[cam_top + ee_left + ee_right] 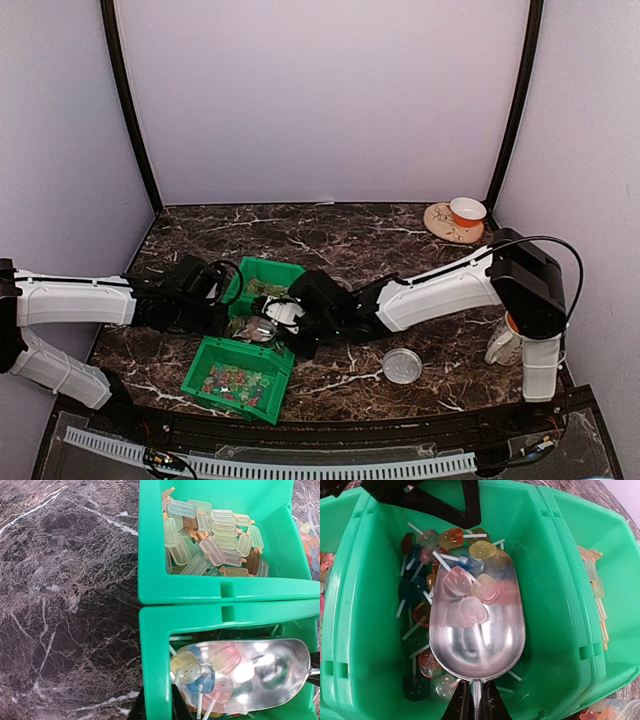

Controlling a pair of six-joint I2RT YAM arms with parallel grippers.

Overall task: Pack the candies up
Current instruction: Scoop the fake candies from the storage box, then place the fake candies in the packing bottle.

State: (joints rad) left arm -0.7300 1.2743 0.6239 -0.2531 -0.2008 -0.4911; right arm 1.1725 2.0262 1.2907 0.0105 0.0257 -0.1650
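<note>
The candies [236, 381], tiny mixed red, orange and green sweets, fill the front green bin [205, 356]. In the middle green bin [555, 630] lie lollipops on white sticks [420, 615]. My right gripper [476, 700] is shut on the handle of a metal scoop [477, 640], which rests inside this bin with several pale lollipops [470, 587] in its bowl. My left gripper [157, 712] is shut on the wall of that same bin [155, 645], one finger on each side of the rim. The scoop [272, 667] shows beside it, loaded.
The back bin [150, 540] holds popsicle-shaped sweets [210, 540]. A clear container with small colourful sweets [311, 540] sits at its far side. A grey round lid [402, 365] lies on the marble table [340, 240]. A mug [503, 343] stands at right, and a plate with an orange cup [455, 220] at back right.
</note>
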